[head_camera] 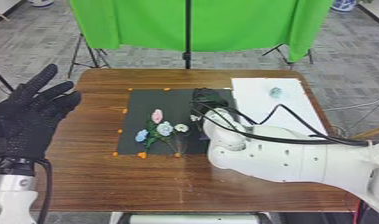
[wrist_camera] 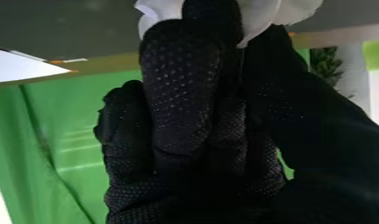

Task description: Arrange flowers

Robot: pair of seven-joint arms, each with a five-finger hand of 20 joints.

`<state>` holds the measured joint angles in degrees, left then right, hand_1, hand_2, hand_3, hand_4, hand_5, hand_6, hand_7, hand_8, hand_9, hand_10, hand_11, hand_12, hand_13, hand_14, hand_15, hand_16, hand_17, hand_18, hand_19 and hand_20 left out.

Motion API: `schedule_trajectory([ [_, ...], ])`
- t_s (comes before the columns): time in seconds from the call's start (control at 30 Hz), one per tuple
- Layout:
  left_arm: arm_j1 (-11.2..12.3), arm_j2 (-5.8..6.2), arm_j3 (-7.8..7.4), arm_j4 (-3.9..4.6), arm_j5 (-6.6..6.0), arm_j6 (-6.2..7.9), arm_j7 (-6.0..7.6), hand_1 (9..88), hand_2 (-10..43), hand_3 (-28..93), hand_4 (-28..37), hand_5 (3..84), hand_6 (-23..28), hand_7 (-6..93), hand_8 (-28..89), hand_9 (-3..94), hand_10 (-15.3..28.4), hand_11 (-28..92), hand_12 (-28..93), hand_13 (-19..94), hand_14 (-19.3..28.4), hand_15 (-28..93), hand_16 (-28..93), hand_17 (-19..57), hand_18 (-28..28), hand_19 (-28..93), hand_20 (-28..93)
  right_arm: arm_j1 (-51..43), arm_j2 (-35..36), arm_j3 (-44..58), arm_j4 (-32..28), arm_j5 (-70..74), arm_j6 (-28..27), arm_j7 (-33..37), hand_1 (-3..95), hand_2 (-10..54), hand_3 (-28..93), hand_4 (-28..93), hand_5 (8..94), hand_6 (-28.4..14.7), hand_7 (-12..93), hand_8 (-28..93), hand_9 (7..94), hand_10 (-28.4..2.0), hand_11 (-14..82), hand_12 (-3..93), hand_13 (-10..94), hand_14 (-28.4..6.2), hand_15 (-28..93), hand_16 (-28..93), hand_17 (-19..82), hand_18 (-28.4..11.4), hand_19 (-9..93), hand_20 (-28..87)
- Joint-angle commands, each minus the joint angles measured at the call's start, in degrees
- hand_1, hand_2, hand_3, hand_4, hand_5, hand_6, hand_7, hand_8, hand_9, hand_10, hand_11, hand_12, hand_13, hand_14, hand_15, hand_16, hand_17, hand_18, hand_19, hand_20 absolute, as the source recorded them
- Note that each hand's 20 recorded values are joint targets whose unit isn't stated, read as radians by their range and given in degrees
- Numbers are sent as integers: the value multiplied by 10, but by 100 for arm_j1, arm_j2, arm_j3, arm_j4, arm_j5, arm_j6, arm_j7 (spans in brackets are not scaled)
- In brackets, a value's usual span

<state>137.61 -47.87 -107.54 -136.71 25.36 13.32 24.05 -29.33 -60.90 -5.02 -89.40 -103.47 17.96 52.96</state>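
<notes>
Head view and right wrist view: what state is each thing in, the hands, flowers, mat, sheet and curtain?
Left hand: open, raised at the table's left edge
Right hand: closed on a white flower
White flower: held at the fingertips
Pink flower: lying on the mat
Blue flower: lying on the mat
Mat: flat
White sheet: flat
Curtain: hanging

brown wooden table (head_camera: pixel 88 180), dark mat (head_camera: pixel 145 102) on it, white sheet (head_camera: pixel 256 90) alongside
</notes>
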Motion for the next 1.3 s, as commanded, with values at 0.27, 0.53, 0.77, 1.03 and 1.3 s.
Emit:
schedule_trajectory([
  [0.27, 137, -63, 12, 17, -46, 37, -19, 221, 75, 788, -254, 351, 83, 149, -102, 341, 209, 314, 122, 266, 284, 620, -121, -50, 259, 618, 263, 75, 16, -141, -6, -273, -103, 209, 416, -95, 767, -283, 701, 23, 154, -72, 819, -102, 249, 185, 796, -52, 605, 183, 476, -161, 932, 264],
  [0.53, 190, -145, -58, -4, -9, 49, -100, 222, 77, 785, -254, 352, 84, 148, -102, 340, 210, 314, 122, 266, 284, 621, -121, -50, 259, 617, 262, 226, 48, -321, -75, -481, -18, 250, 367, -95, 782, -282, 687, 20, 156, -127, 775, -117, 263, 164, 783, -60, 619, 176, 461, -171, 932, 277],
  [0.77, 48, -142, 11, 30, 15, 15, -208, 223, 76, 787, -252, 352, 84, 149, -102, 340, 211, 313, 121, 266, 284, 621, -121, -50, 259, 617, 261, 188, 44, -300, -169, -389, 151, 131, 356, -95, 776, -279, 686, 16, 152, -127, 780, -121, 265, 164, 778, -65, 630, 174, 456, -177, 932, 290],
  [1.03, -42, -150, 15, 55, 59, -21, -335, 224, 77, 786, -252, 352, 84, 149, -102, 339, 211, 314, 121, 266, 284, 621, -121, -50, 259, 618, 260, 117, 51, -247, -184, -407, 186, 199, 350, 17, 794, -278, 703, 16, 144, -100, 807, -118, 257, 160, 792, -68, 626, 171, 466, -183, 932, 299],
  [1.3, -58, -167, 9, 72, 70, -50, -427, 224, 77, 787, -252, 354, 84, 149, -102, 340, 211, 314, 121, 265, 284, 621, -121, -50, 259, 619, 260, 171, 63, -384, -173, -608, 334, 414, 419, 51, 797, -282, 726, 28, 146, -54, 876, -108, 256, 169, 837, -58, 601, 180, 503, -179, 932, 317],
])
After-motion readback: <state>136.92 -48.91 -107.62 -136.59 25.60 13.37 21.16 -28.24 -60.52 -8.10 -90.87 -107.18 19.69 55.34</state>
